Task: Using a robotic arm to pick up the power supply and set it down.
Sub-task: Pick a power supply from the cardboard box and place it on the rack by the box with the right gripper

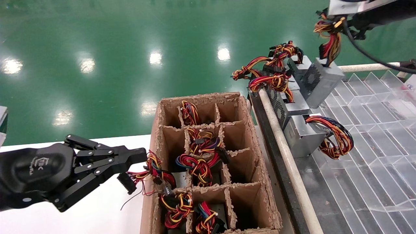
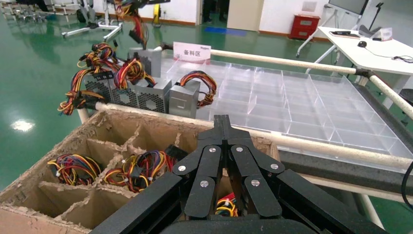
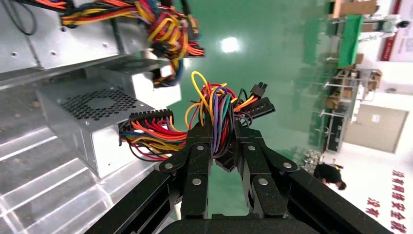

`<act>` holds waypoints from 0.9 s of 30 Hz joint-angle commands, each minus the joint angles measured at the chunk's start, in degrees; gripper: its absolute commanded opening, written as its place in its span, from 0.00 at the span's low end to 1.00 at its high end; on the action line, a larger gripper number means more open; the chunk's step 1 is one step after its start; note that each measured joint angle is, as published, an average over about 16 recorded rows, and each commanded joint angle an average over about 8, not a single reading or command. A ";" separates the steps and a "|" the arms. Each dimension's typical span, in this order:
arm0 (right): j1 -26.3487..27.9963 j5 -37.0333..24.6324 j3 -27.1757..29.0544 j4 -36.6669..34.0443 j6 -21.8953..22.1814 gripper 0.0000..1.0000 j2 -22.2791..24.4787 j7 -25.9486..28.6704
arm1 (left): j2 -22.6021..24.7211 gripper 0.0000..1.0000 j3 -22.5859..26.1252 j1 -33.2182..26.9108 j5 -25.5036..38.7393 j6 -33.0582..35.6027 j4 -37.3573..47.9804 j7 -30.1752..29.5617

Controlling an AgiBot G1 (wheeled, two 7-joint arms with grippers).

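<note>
- Nearest to me, the left gripper point(image 1: 138, 158) hangs over the white surface point(image 1: 97, 208) just beside the cardboard crate point(image 1: 247, 136); on my left wrist view its fingers point(image 2: 222, 127) are pressed together with nothing between them. A white logo sits on its black housing, too small for me to read.
- A loose wire bundle point(image 1: 152, 170) spills over the crate's near wall just beside those fingertips; I cannot tell whether they touch.
- The crate's divided cells hold more bundles of red, yellow and black wires point(image 1: 198, 162), with grey boxes partly hidden under them.
- Beyond the crate, past a pale rail point(image 1: 286, 152), lies a clear plastic tray point(image 1: 367, 156) with dividers. Three or so grey supplies point(image 1: 300, 135) rest at its edge, their cables draped over the rail.
- A pale pink sign point(image 2: 192, 50) with dark characters stands at the tray's far edge; I read it as "备料区".
- Farthest, at upper right, the right gripper point(image 3: 223, 127) has its fingers clamped on the power supply's cable bundle point(image 3: 214, 109). The power supply point(image 1: 320, 83) hangs tilted below from those wires, its lower edge over the tray's far corner; I cannot tell whether it touches.
- The green floor point(image 1: 130, 48) stretches beyond.
</note>
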 commanded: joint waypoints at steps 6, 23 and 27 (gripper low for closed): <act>-1.21 1.23 0.40 -2.23 -0.47 0.00 -1.70 -2.05 | 0.00 0.00 0.00 0.00 0.00 0.00 0.00 0.00; -3.81 1.94 0.32 -4.65 -0.47 0.58 -5.27 -3.42 | 0.00 0.00 0.00 0.00 0.00 0.00 0.00 0.00; -3.62 2.03 0.46 -5.13 0.22 1.00 -5.81 -3.39 | 0.00 0.00 0.00 0.00 0.00 0.00 0.00 0.00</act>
